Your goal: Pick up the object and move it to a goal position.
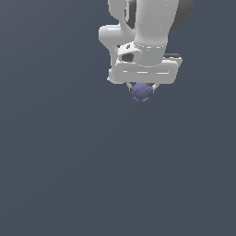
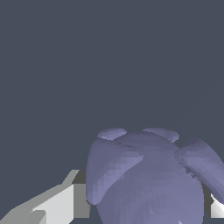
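Note:
The object [image 1: 141, 91] is a small bluish-purple knobbly blob. In the exterior view it sits just below the white hand of the arm, between the short fingers of my gripper [image 1: 142, 88]. The fingers press it from both sides, so the gripper is shut on it. In the wrist view the object [image 2: 148, 179] fills the near part of the picture, with one white and grey finger [image 2: 65, 201] against one side and a sliver of the other finger [image 2: 216, 208] against the opposite side. The arm hides the upper part of the object in the exterior view.
A plain dark grey-blue surface [image 1: 69, 161] fills the rest of both views. The white arm [image 1: 147, 27] reaches in from the top of the exterior view. No other object shows.

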`<state>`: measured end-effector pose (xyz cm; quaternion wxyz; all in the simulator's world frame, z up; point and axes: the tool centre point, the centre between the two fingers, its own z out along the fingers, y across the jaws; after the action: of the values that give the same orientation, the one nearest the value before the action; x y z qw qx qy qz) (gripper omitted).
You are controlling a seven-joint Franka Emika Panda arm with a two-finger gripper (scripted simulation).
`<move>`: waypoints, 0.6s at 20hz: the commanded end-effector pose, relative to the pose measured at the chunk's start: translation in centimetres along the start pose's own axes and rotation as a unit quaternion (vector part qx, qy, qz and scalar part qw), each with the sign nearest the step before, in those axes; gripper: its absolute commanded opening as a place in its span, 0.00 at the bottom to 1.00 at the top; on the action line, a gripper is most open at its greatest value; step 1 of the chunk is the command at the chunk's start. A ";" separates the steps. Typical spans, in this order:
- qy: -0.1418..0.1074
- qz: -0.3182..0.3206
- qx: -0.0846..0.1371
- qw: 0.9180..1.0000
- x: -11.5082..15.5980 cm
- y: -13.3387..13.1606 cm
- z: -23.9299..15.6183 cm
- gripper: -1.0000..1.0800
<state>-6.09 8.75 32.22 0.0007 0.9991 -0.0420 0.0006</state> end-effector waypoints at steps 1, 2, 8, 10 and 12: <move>0.000 0.000 0.000 1.000 -1.1 -0.6 -2.4 0.00; 0.000 0.000 0.000 1.000 -1.4 -0.9 -3.3 0.00; 0.000 0.000 0.000 1.000 -3.0 -2.1 -7.5 0.00; 0.000 0.000 0.000 1.000 -3.4 -2.4 -8.5 0.00; -0.001 0.000 0.000 1.000 -3.6 -2.6 -9.2 0.00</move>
<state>-9.26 11.45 40.84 0.0003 0.9991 -0.0419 0.0007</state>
